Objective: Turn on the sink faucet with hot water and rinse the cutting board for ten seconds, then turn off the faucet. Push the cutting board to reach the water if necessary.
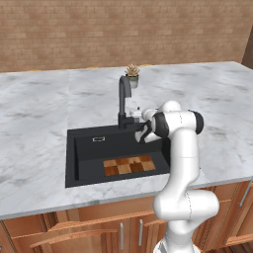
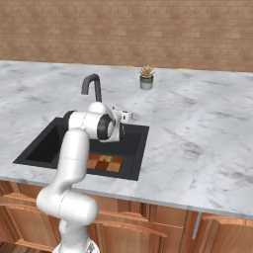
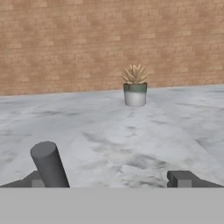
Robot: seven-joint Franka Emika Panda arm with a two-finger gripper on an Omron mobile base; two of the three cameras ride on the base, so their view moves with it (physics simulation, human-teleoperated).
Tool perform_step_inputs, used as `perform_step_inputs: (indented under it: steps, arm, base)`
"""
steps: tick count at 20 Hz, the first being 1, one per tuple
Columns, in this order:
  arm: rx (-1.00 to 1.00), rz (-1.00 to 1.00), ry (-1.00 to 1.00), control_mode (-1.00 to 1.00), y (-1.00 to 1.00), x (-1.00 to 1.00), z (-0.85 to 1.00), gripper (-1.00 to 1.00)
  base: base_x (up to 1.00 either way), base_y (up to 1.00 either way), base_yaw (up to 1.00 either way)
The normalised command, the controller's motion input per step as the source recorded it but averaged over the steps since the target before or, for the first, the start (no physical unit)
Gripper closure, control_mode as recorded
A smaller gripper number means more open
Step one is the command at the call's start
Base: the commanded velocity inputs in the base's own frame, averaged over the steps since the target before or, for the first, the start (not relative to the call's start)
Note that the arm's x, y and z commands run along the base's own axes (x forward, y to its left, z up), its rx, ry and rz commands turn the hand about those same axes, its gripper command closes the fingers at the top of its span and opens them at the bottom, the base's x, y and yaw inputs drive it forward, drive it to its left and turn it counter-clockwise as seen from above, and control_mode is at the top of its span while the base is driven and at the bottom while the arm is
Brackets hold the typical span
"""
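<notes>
1. No water is running: nothing is coming from the gooseneck spout of the sink faucet (image 1: pixel 123 101), so as I judge it the rinse has not begun and the whole task is ahead: tap on to hot, rinse, tap off.

2. The robot's hand (image 3: pixel 109 179) is hanging at the back edge of the sink (image 1: pixel 84 143), just beside the faucet's base. Its two dark fingertips (image 3: pixel 183 178) are standing wide apart with nothing between them. In the hand view a short dark grey cylinder (image 3: pixel 49 165) is rising next to the left-hand fingertip; I take it for the faucet's side lever, though I cannot tell whether the fingertip is touching it.

3. The cutting board (image 1: pixel 129 165) is lying flat on the basin floor, toward the front wall and somewhat right of centre in the left base view, clear of the arm. It is sitting forward of the spout, so I am guessing it may need a push toward the back to sit under the stream.

4. The small potted plant (image 3: pixel 134 87) is standing on the marble tabletop (image 1: pixel 39 113) behind the faucet, well apart from the hand, with the brick wall (image 3: pixel 65 39) beyond it.

5. I am finding no brand, label or writing anywhere: the faucet, the basin, the board and the pot are all plain.
</notes>
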Motion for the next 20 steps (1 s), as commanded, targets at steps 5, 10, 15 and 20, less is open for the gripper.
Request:
perform_step_inputs:
  steps: [5,10,15,20]
  arm:
    - [0.0,0.0,0.0,-1.0,-0.13,-0.17,0.0,-1.0]
    - [0.0,0.0,0.0,-1.0,-0.09,-0.04,0.0,-1.0]
    - [0.0,0.0,0.0,-1.0,-0.15,-0.05,0.0,-1.0]
    - [0.0,0.0,0.0,-1.0,-0.25,-0.12,0.0,-1.0]
  base:
    - [0.0,0.0,0.0]
    - [0.0,0.0,0.0]
    - [0.0,0.0,0.0]
    - [0.0,0.0,0.0]
